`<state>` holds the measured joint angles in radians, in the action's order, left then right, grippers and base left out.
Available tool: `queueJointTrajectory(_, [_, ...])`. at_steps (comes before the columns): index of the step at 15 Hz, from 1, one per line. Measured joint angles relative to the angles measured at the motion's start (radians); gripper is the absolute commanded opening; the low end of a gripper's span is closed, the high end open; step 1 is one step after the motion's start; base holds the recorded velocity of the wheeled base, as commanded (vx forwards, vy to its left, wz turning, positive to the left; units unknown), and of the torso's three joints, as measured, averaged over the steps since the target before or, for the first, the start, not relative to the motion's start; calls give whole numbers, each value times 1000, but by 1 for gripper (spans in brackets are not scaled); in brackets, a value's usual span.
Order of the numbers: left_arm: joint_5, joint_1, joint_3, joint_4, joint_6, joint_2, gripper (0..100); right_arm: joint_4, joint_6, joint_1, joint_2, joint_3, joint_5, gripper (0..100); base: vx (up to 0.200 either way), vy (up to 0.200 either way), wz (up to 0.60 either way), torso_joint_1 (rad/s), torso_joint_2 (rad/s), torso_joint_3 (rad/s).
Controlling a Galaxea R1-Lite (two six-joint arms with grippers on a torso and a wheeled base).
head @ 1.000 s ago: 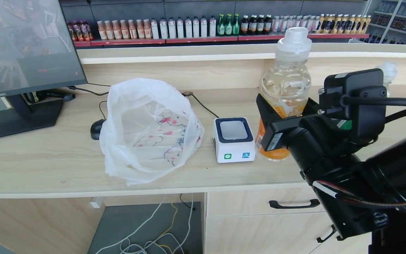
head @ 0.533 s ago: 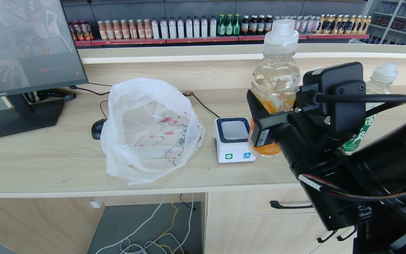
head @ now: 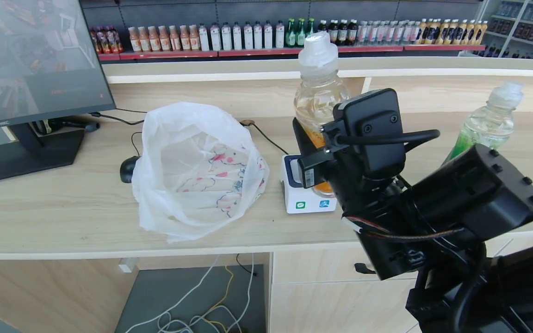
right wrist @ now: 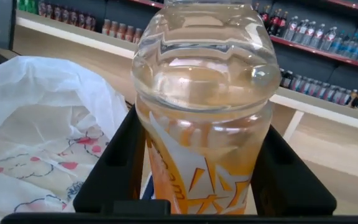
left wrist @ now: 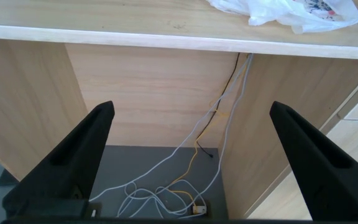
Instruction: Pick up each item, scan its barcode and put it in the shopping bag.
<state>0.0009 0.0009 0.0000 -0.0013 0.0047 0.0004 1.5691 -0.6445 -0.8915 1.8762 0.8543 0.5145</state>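
My right gripper [head: 310,159] is shut on an orange-labelled drink bottle [head: 318,92] with a white cap, holding it upright just above the white barcode scanner [head: 300,198]. In the right wrist view the bottle [right wrist: 204,112] sits between the two black fingers [right wrist: 110,155]. The white shopping bag [head: 197,171] stands open on the counter left of the scanner. A green-labelled bottle [head: 486,122] stands at the counter's right. My left gripper [left wrist: 191,155] hangs open in front of the counter edge, a little higher than the counter top, with nothing between its fingers.
A monitor [head: 30,60] on a black stand occupies the far left, with a mouse [head: 127,169] and cables beside the bag. A raised wooden ledge [head: 248,74] runs behind the counter. Loose cables [left wrist: 185,180] lie on the floor under the counter.
My right gripper has carried the orange bottle leftward, from right of the scanner to above it. The green bottle behind it has come into view.
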Motion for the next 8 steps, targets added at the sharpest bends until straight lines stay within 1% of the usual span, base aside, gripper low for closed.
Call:
queueJointTrajectory(1, [0,0,0,0,0,0,100,0,-32,-3,3,4,-5,0,0,0,0,0,0,0])
queueJointTrajectory(3, [0,0,0,0,0,0,100,0,-82,-9,6,11,-68,0,0,0,0,0,0,0])
queueJointTrajectory(5, [0,1,0,0,0,0,100,-1,-115,-8,7,15,-90,0,0,0,0,0,0,0])
queueJointTrajectory(6, [0,1,0,0,0,0,100,-8,-119,-7,7,19,-103,0,0,0,0,0,0,0])
queueJointTrajectory(8, [0,1,0,0,0,0,100,-31,-121,0,7,24,-170,0,0,0,0,0,0,0])
